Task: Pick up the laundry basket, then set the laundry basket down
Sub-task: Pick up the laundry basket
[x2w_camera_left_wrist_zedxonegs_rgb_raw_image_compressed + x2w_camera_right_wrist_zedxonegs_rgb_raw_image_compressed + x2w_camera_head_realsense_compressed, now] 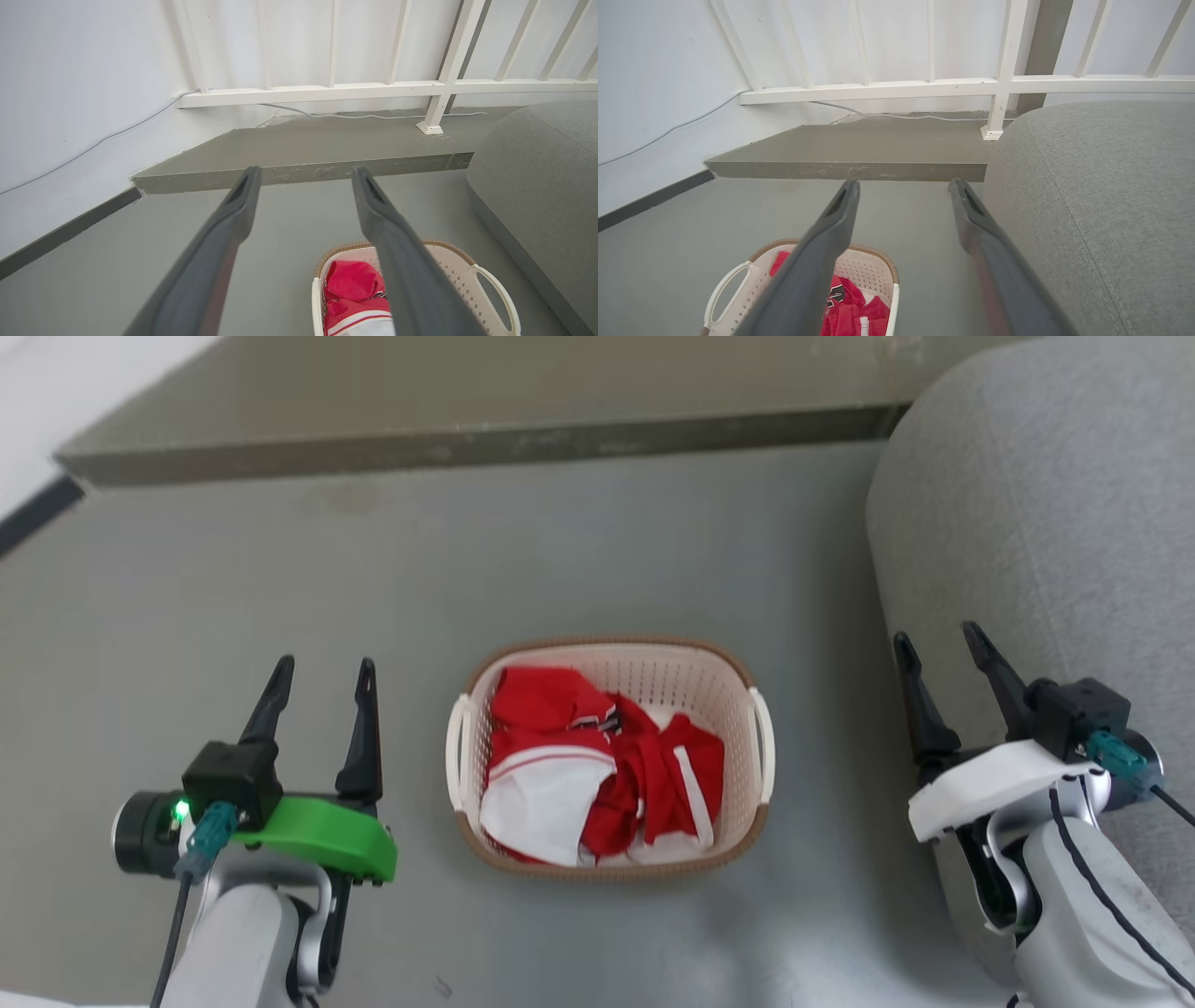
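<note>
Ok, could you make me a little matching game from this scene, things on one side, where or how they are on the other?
Things:
1 laundry basket
2 red clothes
3 left pincer
4 right pincer

States:
A open, beside the grey cushion
B on the floor, nothing gripping it
C open, green mount behind it
D heaped inside the basket

Pairs: 1-B, 2-D, 3-C, 4-A

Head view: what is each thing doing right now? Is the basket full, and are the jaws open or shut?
laundry basket: upright on the floor, not held, clothes inside.
red and white clothes: crumpled up in the basket.
left gripper: jaws open, empty, apart from the basket on its left.
right gripper: jaws open, empty, apart from the basket on its right.
</note>
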Motion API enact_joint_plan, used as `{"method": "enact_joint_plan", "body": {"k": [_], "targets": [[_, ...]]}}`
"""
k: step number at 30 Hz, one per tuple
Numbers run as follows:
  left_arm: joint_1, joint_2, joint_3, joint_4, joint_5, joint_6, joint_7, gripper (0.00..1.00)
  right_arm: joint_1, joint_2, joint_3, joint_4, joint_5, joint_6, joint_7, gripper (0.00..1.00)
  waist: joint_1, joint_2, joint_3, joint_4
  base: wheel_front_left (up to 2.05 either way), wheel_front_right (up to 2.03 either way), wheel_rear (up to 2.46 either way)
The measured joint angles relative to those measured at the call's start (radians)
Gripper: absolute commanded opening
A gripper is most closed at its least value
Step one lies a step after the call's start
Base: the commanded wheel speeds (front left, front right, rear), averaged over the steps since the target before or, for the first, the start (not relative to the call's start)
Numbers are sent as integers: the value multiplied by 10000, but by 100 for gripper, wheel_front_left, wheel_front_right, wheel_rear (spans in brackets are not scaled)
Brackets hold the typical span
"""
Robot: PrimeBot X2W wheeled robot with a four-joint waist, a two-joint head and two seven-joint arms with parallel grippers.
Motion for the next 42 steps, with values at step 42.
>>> {"method": "enact_joint_plan", "body": {"k": [42], "targets": [[-4253,-479,65,2876,-621,-1047,738,100,-3456,443,-58,1195,-247,267,-56,100,1,0,5514,100,0,0,0]]}}
